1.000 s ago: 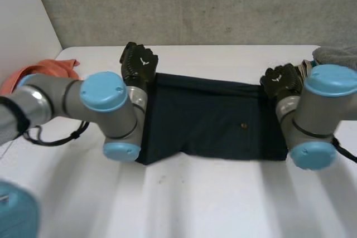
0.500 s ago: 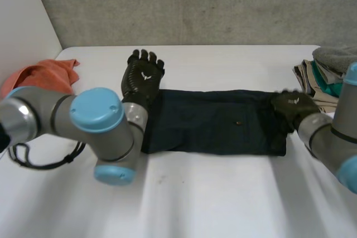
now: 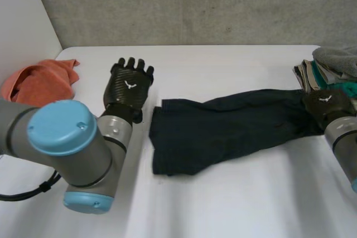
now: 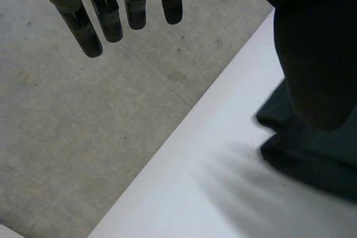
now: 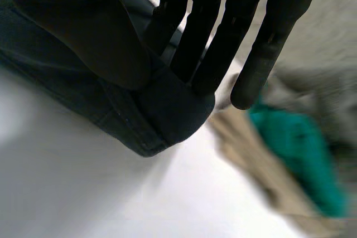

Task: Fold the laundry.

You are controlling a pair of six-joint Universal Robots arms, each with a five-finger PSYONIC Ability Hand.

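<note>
A dark navy garment [image 3: 223, 124] lies stretched across the white table [image 3: 223, 193], bunched at its right end. My left hand [image 3: 129, 85] hovers open just left of its left end, off the cloth; in the left wrist view its fingers [image 4: 106, 15] are straight and the garment [image 4: 312, 160] lies beside its thumb. My right hand [image 3: 326, 104] is at the garment's right end. In the right wrist view this hand [image 5: 95, 32] pinches the folded end of the garment [image 5: 162, 112] between thumb and fingers.
An orange cloth [image 3: 39, 79] lies crumpled at the table's far left. A pile of folded clothes [image 3: 329, 62] sits at the right edge, close behind my right hand, with teal and beige pieces [image 5: 295, 149]. A concrete wall [image 3: 195, 4] rises behind the table.
My left hand opened, let go of the garment and moved left off it. My right hand pulled the right end further right toward the pile, dragging the garment askew.
</note>
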